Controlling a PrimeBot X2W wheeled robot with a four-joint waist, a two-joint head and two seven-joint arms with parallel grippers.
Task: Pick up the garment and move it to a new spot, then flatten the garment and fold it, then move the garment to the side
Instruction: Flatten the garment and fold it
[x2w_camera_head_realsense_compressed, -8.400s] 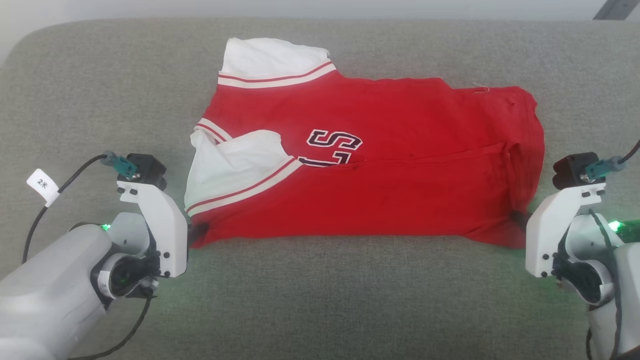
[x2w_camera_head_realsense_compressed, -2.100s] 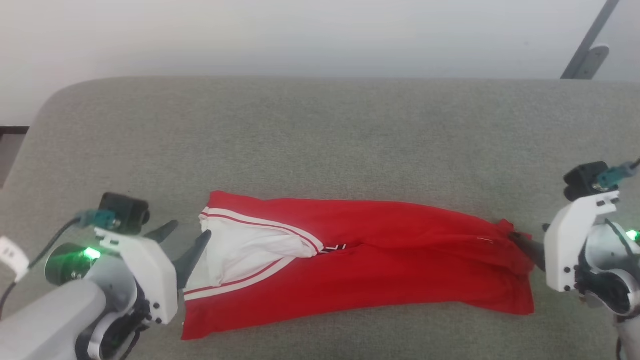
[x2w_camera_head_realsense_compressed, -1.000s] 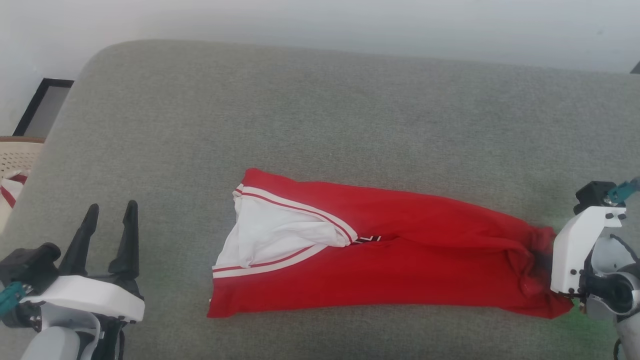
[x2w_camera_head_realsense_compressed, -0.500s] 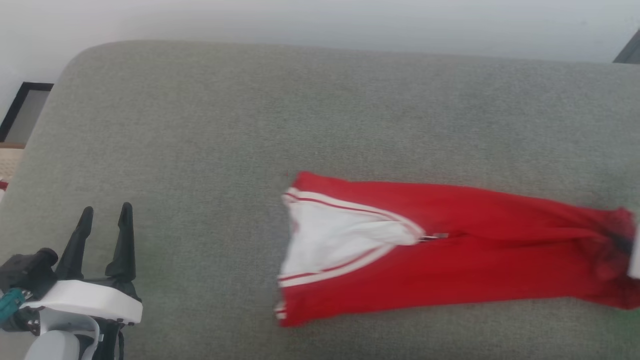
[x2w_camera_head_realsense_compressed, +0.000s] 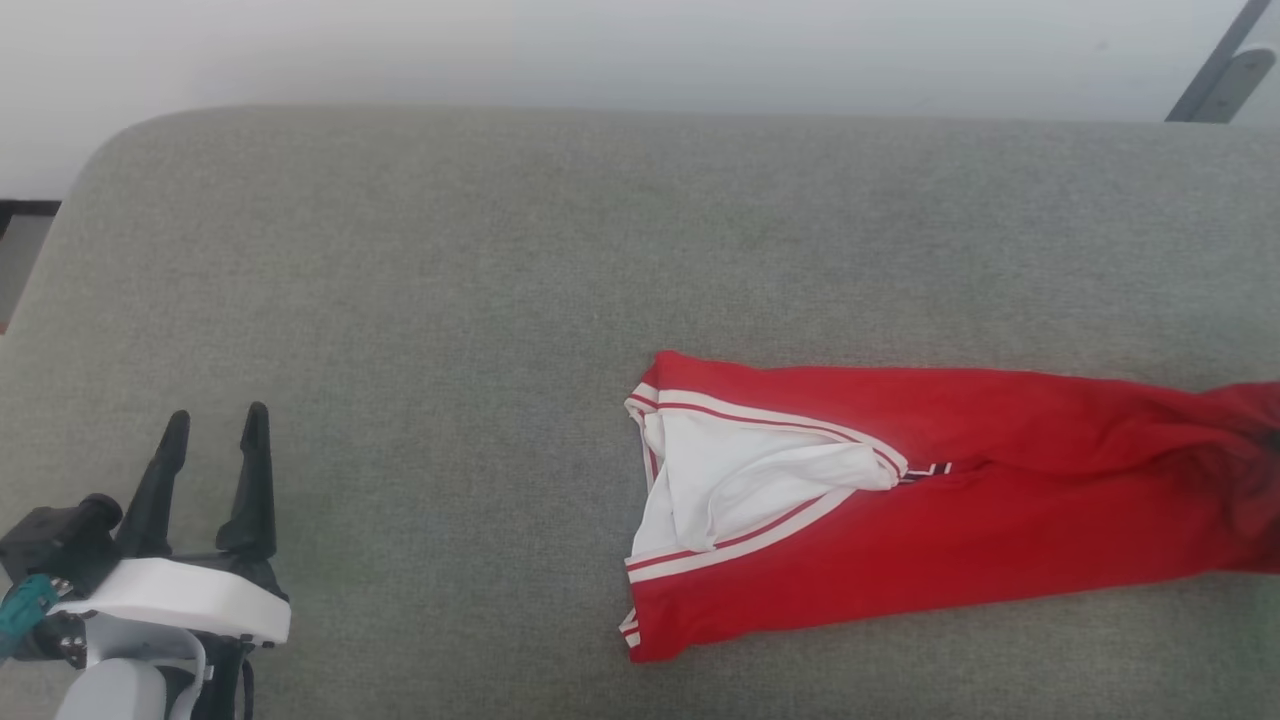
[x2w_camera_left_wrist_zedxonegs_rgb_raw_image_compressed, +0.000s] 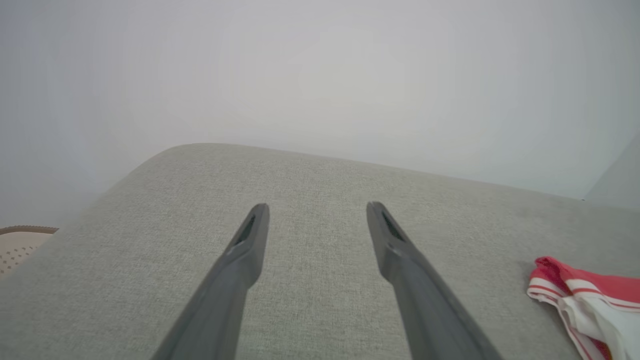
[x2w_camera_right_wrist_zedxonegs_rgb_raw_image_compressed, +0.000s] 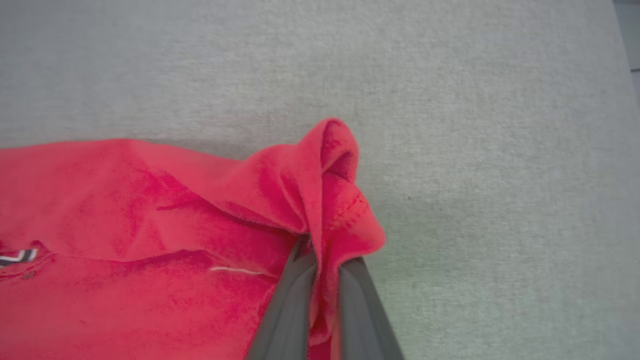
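The garment (x2w_camera_head_realsense_compressed: 900, 510), a red jersey folded into a long strip with a white striped sleeve at its left end, lies on the grey cushion (x2w_camera_head_realsense_compressed: 500, 280) and runs off the right edge of the head view. In the right wrist view my right gripper (x2w_camera_right_wrist_zedxonegs_rgb_raw_image_compressed: 322, 255) is shut on a bunched red edge of the garment (x2w_camera_right_wrist_zedxonegs_rgb_raw_image_compressed: 175, 220). My left gripper (x2w_camera_head_realsense_compressed: 212, 425) stands open and empty at the lower left, well left of the garment. In the left wrist view its fingers (x2w_camera_left_wrist_zedxonegs_rgb_raw_image_compressed: 250, 240) are spread over bare cushion, with the sleeve end of the garment (x2w_camera_left_wrist_zedxonegs_rgb_raw_image_compressed: 585, 300) at the far right.
The cushion's rounded far-left corner (x2w_camera_head_realsense_compressed: 110, 160) and back edge border a pale wall (x2w_camera_head_realsense_compressed: 600, 50). A grey bar (x2w_camera_head_realsense_compressed: 1215, 70) leans at the top right. A beige perforated basket (x2w_camera_left_wrist_zedxonegs_rgb_raw_image_compressed: 20, 245) sits beyond the cushion's left edge.
The garment has slid to the right across the cushion, pulled by my right gripper, which has left the head view. The head view has also shifted. My left gripper has opened and moved up and away from the garment.
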